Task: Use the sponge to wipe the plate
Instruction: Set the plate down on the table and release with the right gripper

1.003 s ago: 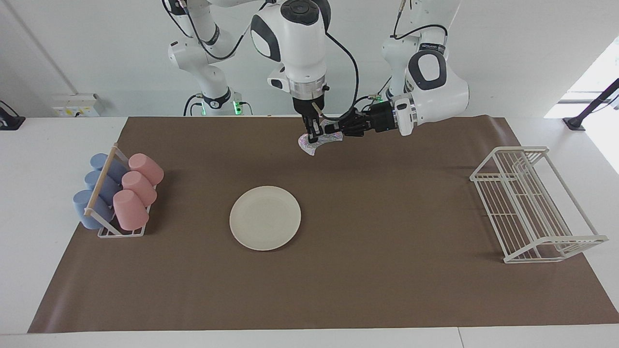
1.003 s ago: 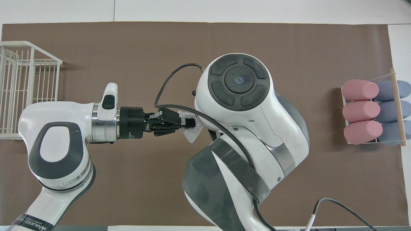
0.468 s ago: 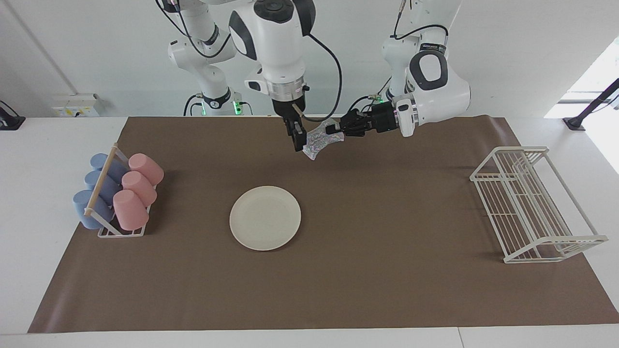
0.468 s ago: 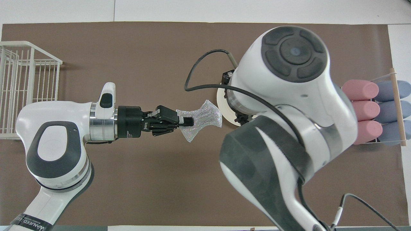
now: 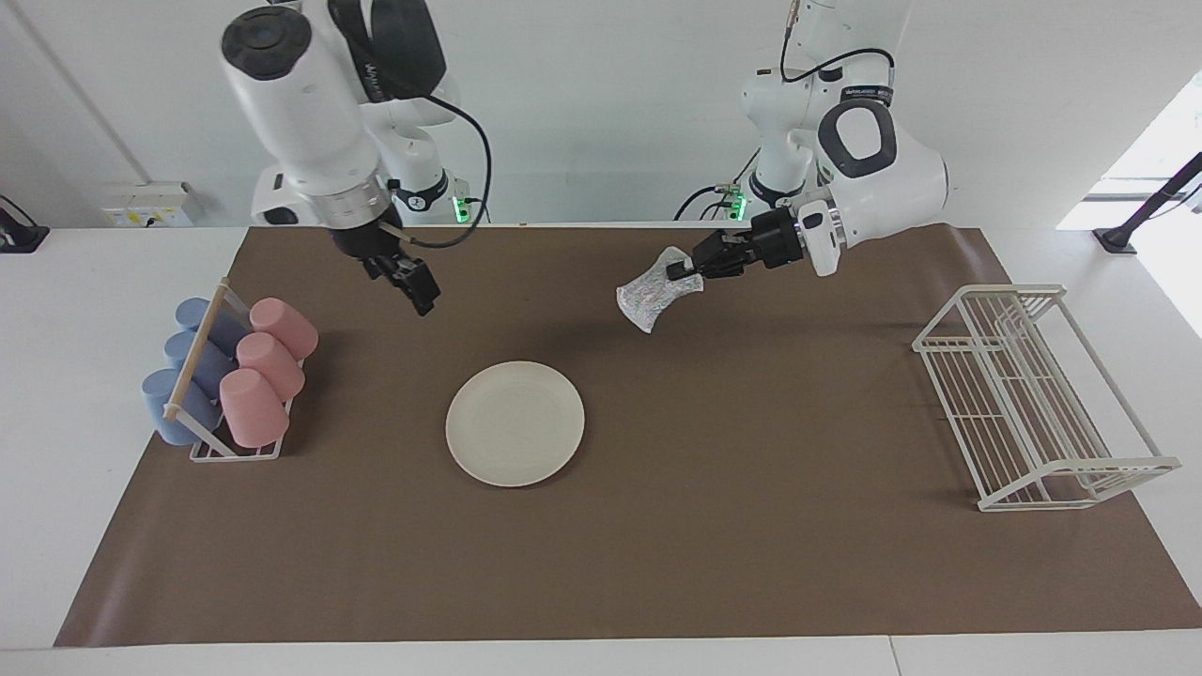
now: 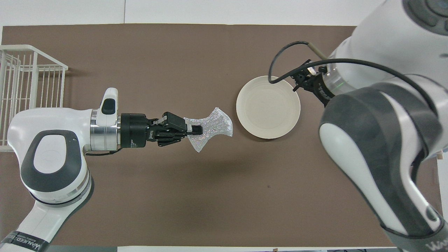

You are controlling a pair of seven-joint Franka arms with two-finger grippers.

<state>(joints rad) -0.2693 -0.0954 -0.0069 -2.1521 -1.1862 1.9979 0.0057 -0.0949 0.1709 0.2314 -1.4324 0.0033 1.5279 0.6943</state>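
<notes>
While the left gripper (image 5: pixel 678 273) pinches the sponge (image 5: pixel 646 294) aloft at upper centre, the plate (image 5: pixel 515 423) lies below-left on the mat, and the right gripper (image 5: pixel 420 291), upper left, hangs spread and empty.

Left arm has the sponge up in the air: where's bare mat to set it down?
Widest bare brown mat lies between the round cream plate and the white wire rack. The strip farther from the robots than the plate is bare too. The pink and blue cup rack crowds the right arm's end.
</notes>
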